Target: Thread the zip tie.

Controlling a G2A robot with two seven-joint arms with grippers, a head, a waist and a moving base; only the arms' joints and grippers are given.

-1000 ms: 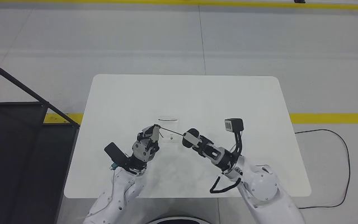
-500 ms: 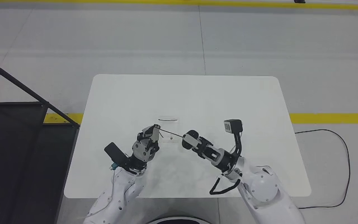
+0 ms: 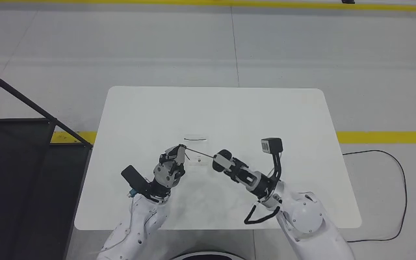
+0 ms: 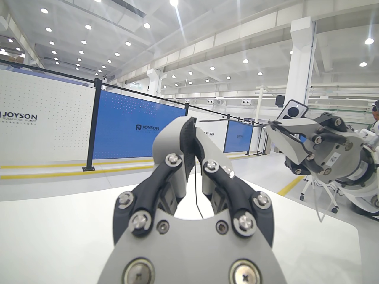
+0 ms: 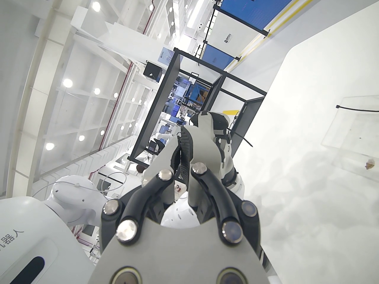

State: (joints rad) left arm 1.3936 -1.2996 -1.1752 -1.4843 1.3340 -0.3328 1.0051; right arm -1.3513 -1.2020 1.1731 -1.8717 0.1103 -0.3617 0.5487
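Matt plastic, brushed metal and ribbed rubber over a smooth white table [image 3: 260,117]
The zip tie [image 3: 198,153] looks like thin black matt plastic. The left gripper [image 4: 194,128] and right gripper [image 5: 185,137] show satin grey metal fingers [image 4: 167,143], ribbed black pads [image 4: 189,146] and shiny screws [image 4: 173,158]. At 12 o'clock sits 1 clear glossy tray [image 3: 195,140].

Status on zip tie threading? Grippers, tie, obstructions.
Left gripper and right gripper: jaws shut on the zip tie, stretched between them above the table. Threaded or not: cannot tell. Clear stand with spare tie sits nearby, not blocking.
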